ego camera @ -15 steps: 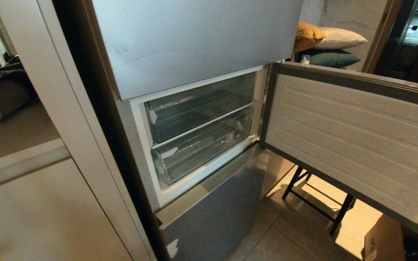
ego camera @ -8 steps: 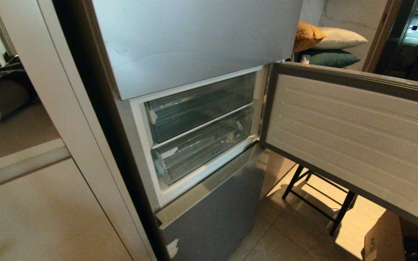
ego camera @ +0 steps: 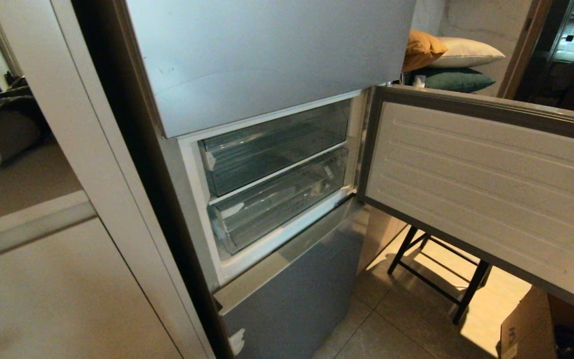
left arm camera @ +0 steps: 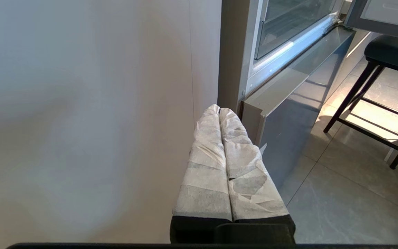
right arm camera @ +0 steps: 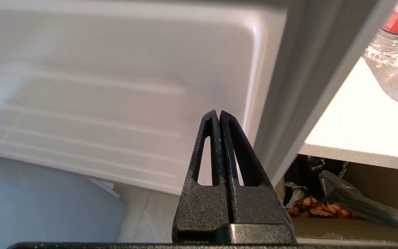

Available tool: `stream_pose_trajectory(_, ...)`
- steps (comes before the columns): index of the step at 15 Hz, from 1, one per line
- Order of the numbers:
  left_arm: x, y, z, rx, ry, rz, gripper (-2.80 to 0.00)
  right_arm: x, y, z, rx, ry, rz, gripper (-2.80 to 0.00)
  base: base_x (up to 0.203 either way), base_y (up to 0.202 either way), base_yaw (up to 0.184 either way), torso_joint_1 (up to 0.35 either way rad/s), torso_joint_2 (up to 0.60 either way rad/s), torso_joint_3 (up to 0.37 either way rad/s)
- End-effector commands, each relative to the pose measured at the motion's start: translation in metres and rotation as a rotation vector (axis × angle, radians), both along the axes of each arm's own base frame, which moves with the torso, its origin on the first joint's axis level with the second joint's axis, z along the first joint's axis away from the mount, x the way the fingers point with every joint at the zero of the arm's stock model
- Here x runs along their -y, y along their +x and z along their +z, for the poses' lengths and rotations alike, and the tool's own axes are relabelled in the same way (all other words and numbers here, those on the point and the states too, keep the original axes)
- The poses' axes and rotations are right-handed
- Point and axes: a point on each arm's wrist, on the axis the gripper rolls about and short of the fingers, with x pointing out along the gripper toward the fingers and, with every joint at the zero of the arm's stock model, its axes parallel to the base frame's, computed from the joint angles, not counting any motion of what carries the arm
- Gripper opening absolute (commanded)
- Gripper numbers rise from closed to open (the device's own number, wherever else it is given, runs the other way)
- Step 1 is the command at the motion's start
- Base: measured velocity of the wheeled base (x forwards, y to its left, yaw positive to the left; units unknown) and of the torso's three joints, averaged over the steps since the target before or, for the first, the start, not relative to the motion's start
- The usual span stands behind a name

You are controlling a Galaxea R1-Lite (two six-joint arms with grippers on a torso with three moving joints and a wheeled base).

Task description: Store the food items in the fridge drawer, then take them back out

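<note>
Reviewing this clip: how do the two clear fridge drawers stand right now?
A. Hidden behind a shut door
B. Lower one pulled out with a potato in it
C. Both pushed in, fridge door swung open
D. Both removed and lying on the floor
C: the upper drawer and lower drawer sit flush inside the frame, and the door stands open to the right.

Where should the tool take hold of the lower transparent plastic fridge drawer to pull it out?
Probably by the top front rim of the lower transparent plastic fridge drawer, approached straight from the front. The drawer sits pushed in behind the white frame, so only its front face is exposed, and the open white-lined fridge door leaves that side free.
</note>
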Motion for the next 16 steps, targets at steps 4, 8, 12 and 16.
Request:
stream_pose_trajectory(4,0.0,0.001,-0.003,-0.01,0.0,0.0,-2.8,-0.029,-0.046,0.0,0.044,-0.047,0.099,-2.8,0.0,0.0,0.0,0.0,0.0,0.0)
stream_pose_trajectory(8,0.0,0.001,-0.003,-0.01,0.0,0.0,-2.8,-0.063,-0.099,-0.008,0.129,-0.086,0.229,-2.8,0.0,0.0,0.0,0.0,0.0,0.0)
stream_pose_trajectory(12,0.0,0.001,-0.003,-0.01,0.0,0.0,-2.8,-0.088,-0.14,-0.044,0.149,-0.089,0.297,-2.8,0.0,0.0,0.0,0.0,0.0,0.0)
stream_pose_trajectory(16,0.0,0.001,-0.003,-0.01,0.0,0.0,-2.8,-0.113,-0.167,-0.081,0.183,-0.1,0.518,-2.8,0.0,0.0,0.0,0.0,0.0,0.0)
